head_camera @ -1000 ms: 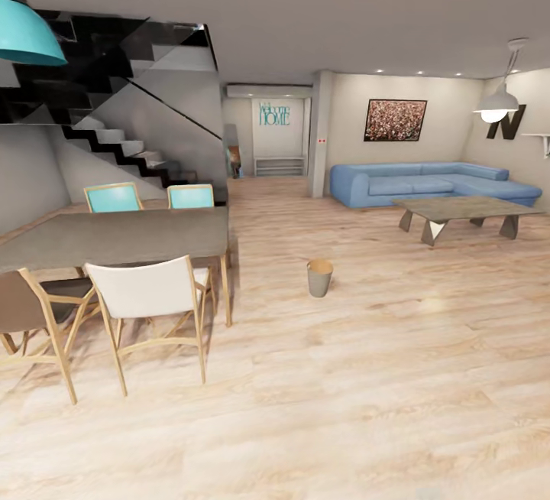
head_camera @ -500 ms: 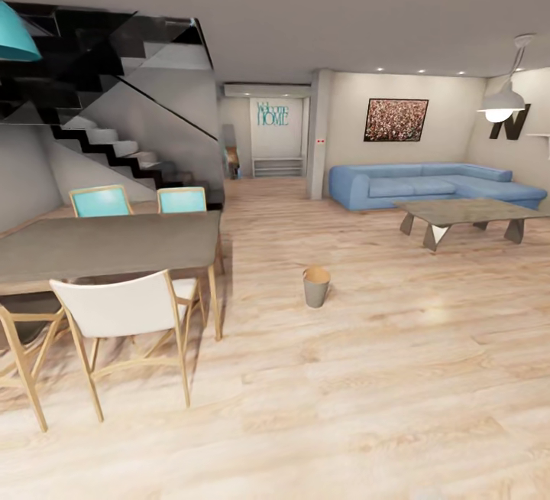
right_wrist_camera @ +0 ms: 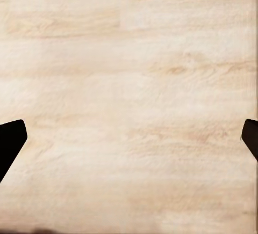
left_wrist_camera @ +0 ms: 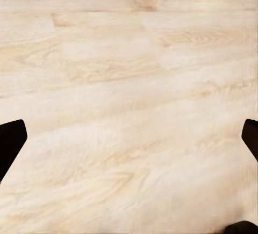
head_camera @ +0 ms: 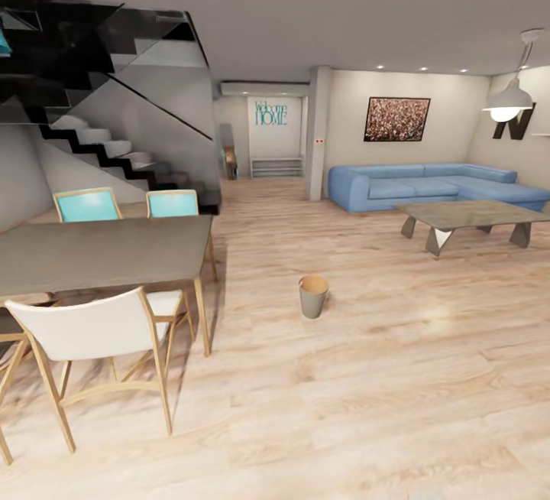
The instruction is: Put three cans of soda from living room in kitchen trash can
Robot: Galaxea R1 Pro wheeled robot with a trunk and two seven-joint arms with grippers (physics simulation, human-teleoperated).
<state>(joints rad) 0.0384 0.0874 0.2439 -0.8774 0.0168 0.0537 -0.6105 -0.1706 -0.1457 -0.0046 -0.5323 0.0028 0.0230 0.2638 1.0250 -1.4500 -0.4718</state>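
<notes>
Head view, read from left to right: a grey-topped dining desk (head_camera: 99, 251) with pale wooden legs stands with a white-backed wooden chair (head_camera: 92, 332) on its near side and two teal-backed chairs (head_camera: 122, 204) on its far side, under a dark open staircase (head_camera: 107, 141). Past the desk's right end, alone on the pale wood floor (head_camera: 367, 408), stands the round tapered pale grey bin with a brown-orange inside (head_camera: 312, 296), upright, rim up. Further right and well behind it sit a blue corner sofa (head_camera: 428, 183) and a low grey coffee table on angled legs (head_camera: 473, 217). No soda cans can be made out from here.

Left wrist view has the left hand (left_wrist_camera: 129, 143) spread wide over bare floorboards, released and carrying nothing; right wrist view has the right hand (right_wrist_camera: 129, 143) the same way, fingers well apart and empty. Both point down at the floor, so the bin lies ahead of both hands, roughly between them, neither clearly nearer. My judgement: the cans must first be fetched from the sofa area, beyond the bin and to the right.
</notes>
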